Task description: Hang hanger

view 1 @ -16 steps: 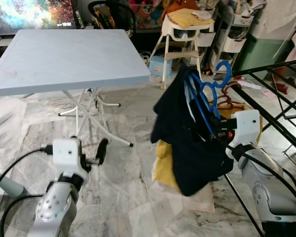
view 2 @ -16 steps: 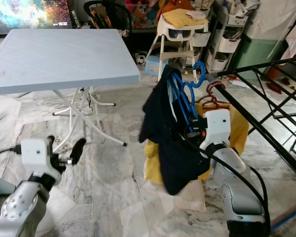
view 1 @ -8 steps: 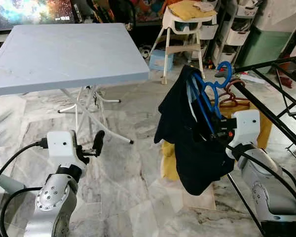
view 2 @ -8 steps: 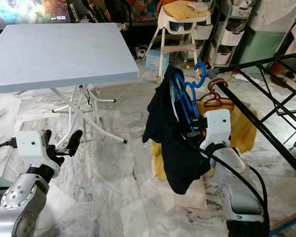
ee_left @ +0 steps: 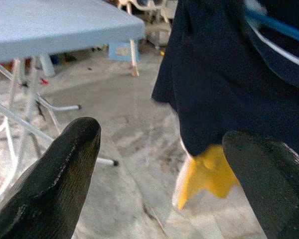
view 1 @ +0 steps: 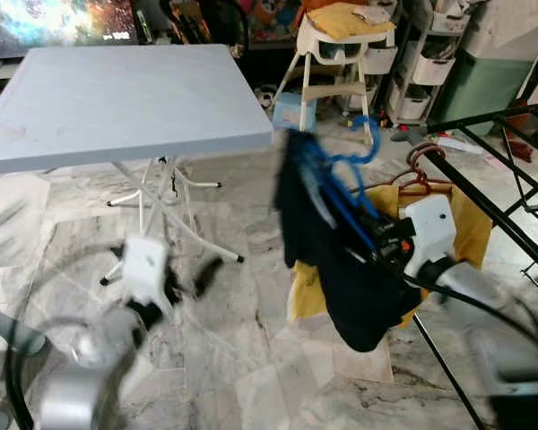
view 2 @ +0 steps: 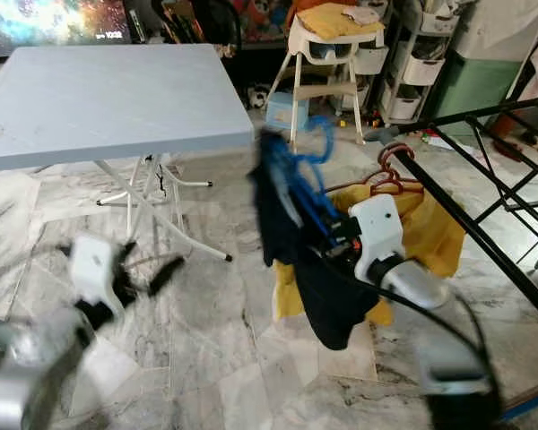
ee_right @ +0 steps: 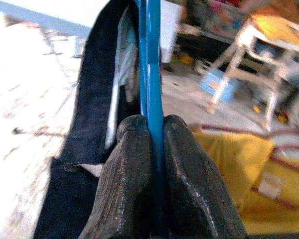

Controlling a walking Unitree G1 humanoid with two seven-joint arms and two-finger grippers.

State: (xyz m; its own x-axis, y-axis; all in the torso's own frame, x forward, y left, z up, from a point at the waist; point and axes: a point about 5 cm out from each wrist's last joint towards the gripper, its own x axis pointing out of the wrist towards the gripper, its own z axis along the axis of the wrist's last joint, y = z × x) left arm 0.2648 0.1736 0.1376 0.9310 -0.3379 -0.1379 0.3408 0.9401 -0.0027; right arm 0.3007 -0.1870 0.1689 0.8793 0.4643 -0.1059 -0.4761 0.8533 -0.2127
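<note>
A blue hanger (view 1: 345, 193) carries a dark navy garment (view 1: 318, 242) and hangs tilted above the marble floor. My right gripper (ee_right: 153, 130) is shut on the hanger's blue bar, and its white wrist (view 1: 426, 228) sits just right of the garment. The hanger's hook (view 1: 366, 134) points up and lies left of the black drying rack (view 1: 484, 202). My left gripper (ee_left: 162, 134) is open with nothing between its fingers; it is low at the left, blurred (view 1: 202, 273), and faces the garment.
A blue-grey folding table (view 1: 125, 98) stands at the back left on thin white legs. Brown hangers (view 1: 421, 170) with a yellow cloth (view 1: 471, 228) rest by the rack. A white high chair (view 1: 336, 54) and storage drawers (view 1: 421, 63) stand behind.
My right arm has swung the hanger and garment to the left, away from the rack. The left gripper has shifted right. Both arms are motion-blurred.
</note>
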